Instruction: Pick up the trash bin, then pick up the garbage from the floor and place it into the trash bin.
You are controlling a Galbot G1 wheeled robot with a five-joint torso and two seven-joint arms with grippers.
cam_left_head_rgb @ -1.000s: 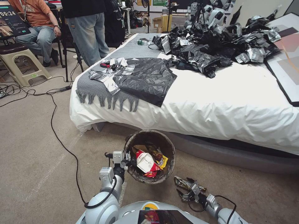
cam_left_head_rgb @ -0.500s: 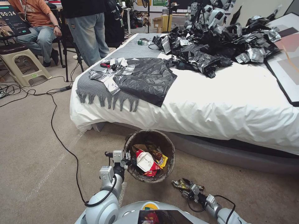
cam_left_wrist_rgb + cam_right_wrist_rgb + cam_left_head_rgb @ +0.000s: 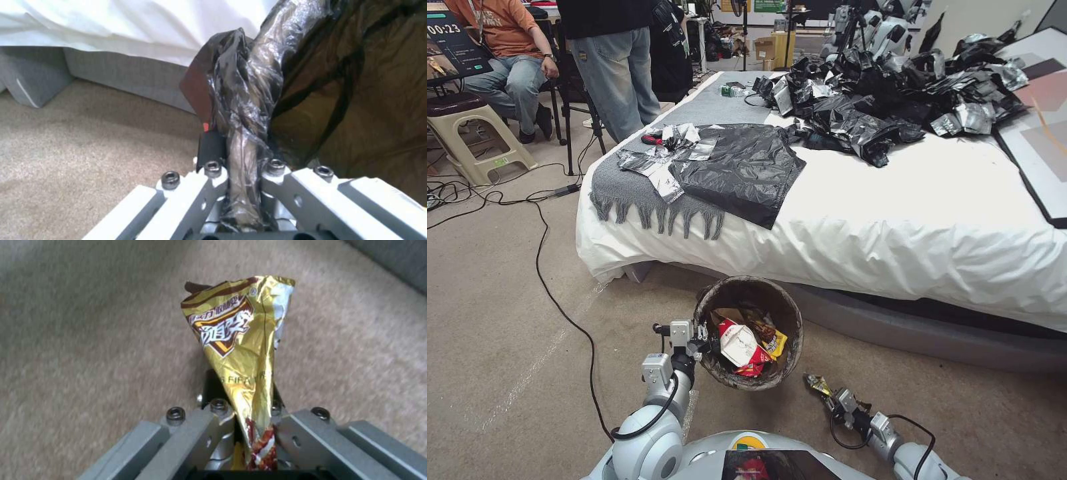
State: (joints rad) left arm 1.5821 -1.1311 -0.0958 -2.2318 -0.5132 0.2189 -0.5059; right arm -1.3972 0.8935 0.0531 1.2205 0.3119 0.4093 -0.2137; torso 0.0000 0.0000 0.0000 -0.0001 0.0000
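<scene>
The trash bin (image 3: pixel 746 289), round with a dark liner over its rim, hangs tilted above the carpet in front of the bed. My left gripper (image 3: pixel 702 338) is shut on its rim; in the left wrist view the liner-wrapped rim (image 3: pixel 247 110) runs between the jaws of the left gripper (image 3: pixel 242 168). Garbage lies inside the bin: a crushed red-and-white cup (image 3: pixel 738 345) and yellow wrappers (image 3: pixel 775 344). My right gripper (image 3: pixel 831 399) is low to the bin's right, shut on a gold snack wrapper (image 3: pixel 817 384). That wrapper (image 3: pixel 238 336) sticks up from the right gripper (image 3: pixel 245 415) over the carpet.
A bed with a white sheet (image 3: pixel 907 220) stands just behind the bin, with black plastic bags (image 3: pixel 740 170) and a grey throw (image 3: pixel 627 193) on top. A black cable (image 3: pixel 550 280) runs over the carpet at left. Two people and a stool (image 3: pixel 467 130) are at back left.
My right gripper has shut on the gold wrapper. The bin and my left gripper have barely moved.
</scene>
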